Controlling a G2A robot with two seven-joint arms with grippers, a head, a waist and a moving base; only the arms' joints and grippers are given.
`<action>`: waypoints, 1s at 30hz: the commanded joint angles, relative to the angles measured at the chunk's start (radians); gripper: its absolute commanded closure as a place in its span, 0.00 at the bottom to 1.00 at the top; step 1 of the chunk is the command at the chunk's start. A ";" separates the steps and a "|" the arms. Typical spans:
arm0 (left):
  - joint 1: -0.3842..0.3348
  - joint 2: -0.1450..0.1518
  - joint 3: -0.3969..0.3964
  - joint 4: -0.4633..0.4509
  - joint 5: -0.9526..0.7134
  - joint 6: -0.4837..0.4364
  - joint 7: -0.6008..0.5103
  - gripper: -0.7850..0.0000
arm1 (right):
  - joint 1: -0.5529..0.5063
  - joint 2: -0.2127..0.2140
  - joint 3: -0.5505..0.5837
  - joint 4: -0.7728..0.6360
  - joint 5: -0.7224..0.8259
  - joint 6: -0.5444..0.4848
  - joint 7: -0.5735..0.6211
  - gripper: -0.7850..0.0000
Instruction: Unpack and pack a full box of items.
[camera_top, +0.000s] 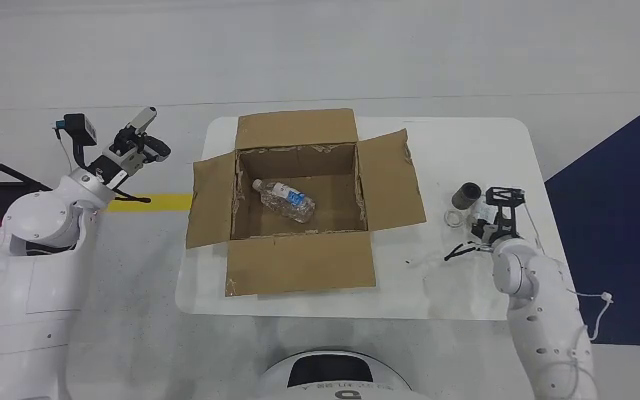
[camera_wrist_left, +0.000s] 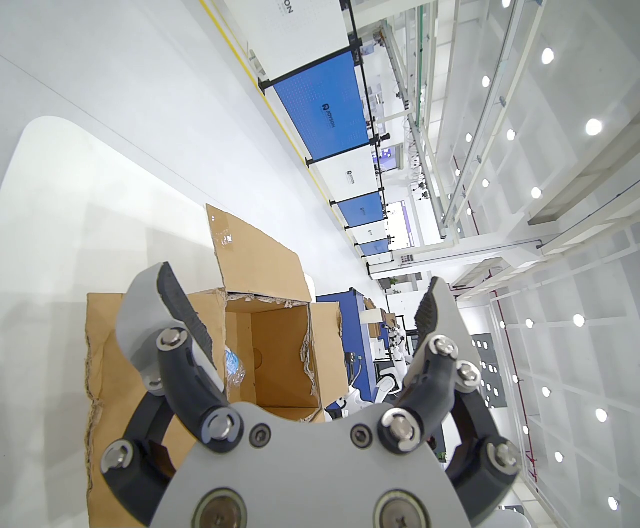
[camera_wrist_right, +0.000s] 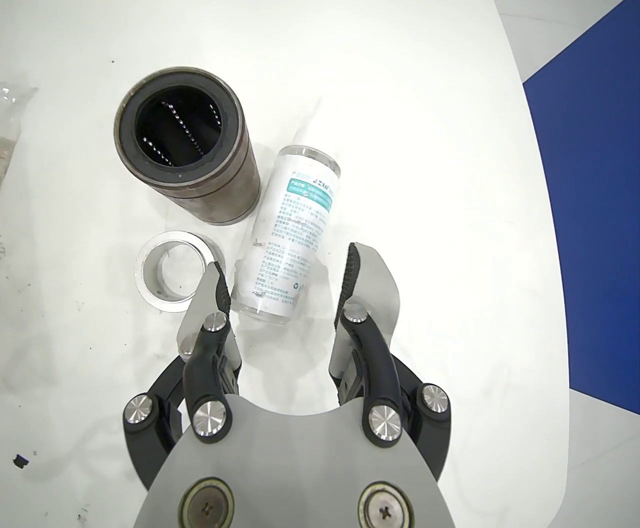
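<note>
**Box** (camera_top: 300, 262): stands on the left half of the table (camera_top: 480, 290). All four flaps are folded outward, which gives you a straight reach down into it.

**Water bottle** (camera_top: 285, 200): lies on its side on the box floor, toward the far left corner. It is the one item you can see inside, so unpacking looks nearly finished.

**White bottle** (camera_wrist_right: 295, 235): lies on its side at the table's right end, set out with the other goods.

**Dark cylinder** (camera_wrist_right: 200, 170): upright, open end up, just beside the white bottle.

**Metal ring** (camera_wrist_right: 172, 277): lies flat near the cylinder's foot.

**Right gripper** (camera_wrist_right: 286, 262): hangs low over the table, pointing down. Its jaws are apart and straddle the white bottle's base, one pad just beside it and the other apart. Nothing is clamped, and you cannot tell a release from an approach.

**Left gripper** (camera_wrist_left: 300, 277): raised beyond the table's left edge and pointing about level, with jaws wide apart and empty. It is probably parked out of your way.
</note>
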 joint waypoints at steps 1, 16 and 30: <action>0.000 0.000 0.000 0.000 0.000 0.000 0.000 0.00 | 0.005 -0.001 -0.001 0.007 0.002 0.004 0.001 0.50; 0.000 0.000 0.000 0.000 0.000 0.000 0.000 0.00 | 0.100 -0.004 -0.021 0.114 -0.012 0.008 0.029 0.57; 0.000 0.000 0.000 0.000 0.000 0.000 0.000 0.00 | 0.080 -0.002 0.091 0.068 0.171 -0.059 -0.062 1.00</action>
